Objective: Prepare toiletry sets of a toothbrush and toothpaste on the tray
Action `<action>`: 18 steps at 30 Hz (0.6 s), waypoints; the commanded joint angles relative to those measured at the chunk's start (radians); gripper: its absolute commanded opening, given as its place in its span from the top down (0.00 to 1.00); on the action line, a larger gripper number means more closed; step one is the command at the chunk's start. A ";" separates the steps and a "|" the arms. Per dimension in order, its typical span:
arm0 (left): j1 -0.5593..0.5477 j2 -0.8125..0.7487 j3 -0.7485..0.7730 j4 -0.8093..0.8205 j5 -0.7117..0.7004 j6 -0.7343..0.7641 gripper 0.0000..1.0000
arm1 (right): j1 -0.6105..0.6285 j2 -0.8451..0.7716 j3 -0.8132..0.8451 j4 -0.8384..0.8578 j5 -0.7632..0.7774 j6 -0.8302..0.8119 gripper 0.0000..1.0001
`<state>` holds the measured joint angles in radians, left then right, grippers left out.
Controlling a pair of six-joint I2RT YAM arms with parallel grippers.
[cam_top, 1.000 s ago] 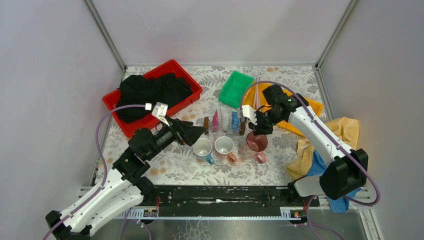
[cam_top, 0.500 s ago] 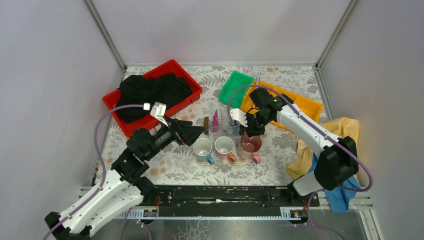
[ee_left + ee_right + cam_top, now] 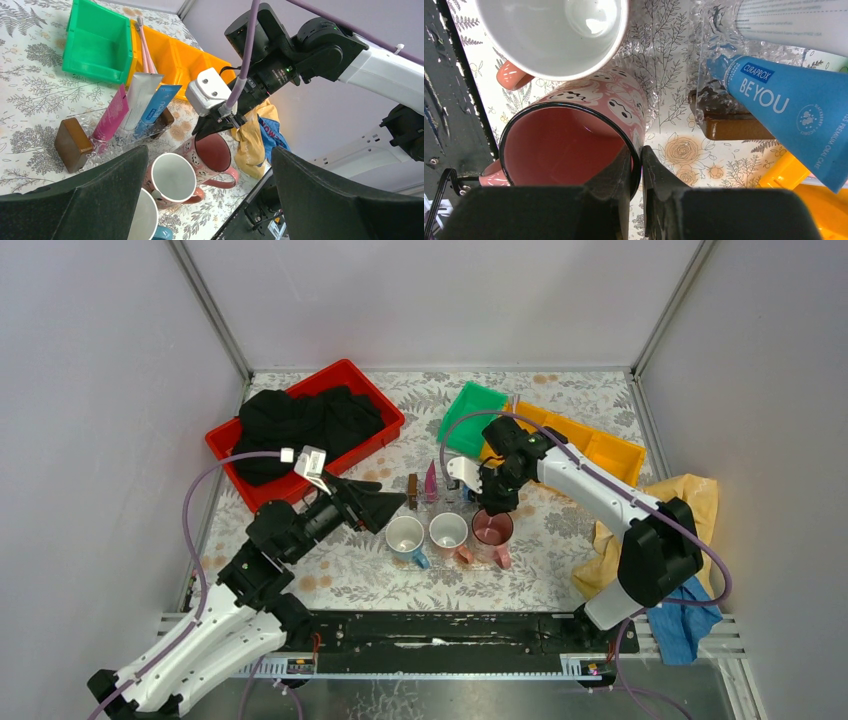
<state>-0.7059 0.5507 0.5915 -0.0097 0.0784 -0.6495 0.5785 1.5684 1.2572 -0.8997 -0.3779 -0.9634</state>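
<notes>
My right gripper is shut on the rim of the dark pink mug, one finger inside and one outside. The mug leans close beside the pale pink mug; the white-blue mug stands left of that. Behind them, a clear tray holds the magenta toothpaste, the white one and the blue one. Pale pink toothbrushes lie in the yellow bin. My left gripper hangs open left of the mugs, holding nothing.
A red bin full of black cloth sits at the back left, and a green bin behind the tray. Brown blocks flank the tubes. Yellow cloth and blue cloth lie at the right edge.
My right gripper has carried the dark pink mug leftward, up beside the pale pink mug. The left arm has drawn back slightly to the left.
</notes>
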 commanded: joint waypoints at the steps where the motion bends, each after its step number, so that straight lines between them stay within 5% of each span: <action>1: 0.005 -0.016 0.006 0.007 -0.015 0.005 0.00 | 0.017 -0.007 0.060 0.015 -0.001 0.058 1.00; 18: 0.005 -0.024 0.004 0.008 -0.015 0.002 0.00 | 0.031 0.008 0.037 0.014 -0.006 0.080 0.89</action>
<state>-0.7059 0.5377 0.5915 -0.0132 0.0780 -0.6495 0.5907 1.5841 1.2594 -0.8738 -0.3435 -0.9081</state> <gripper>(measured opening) 0.997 0.160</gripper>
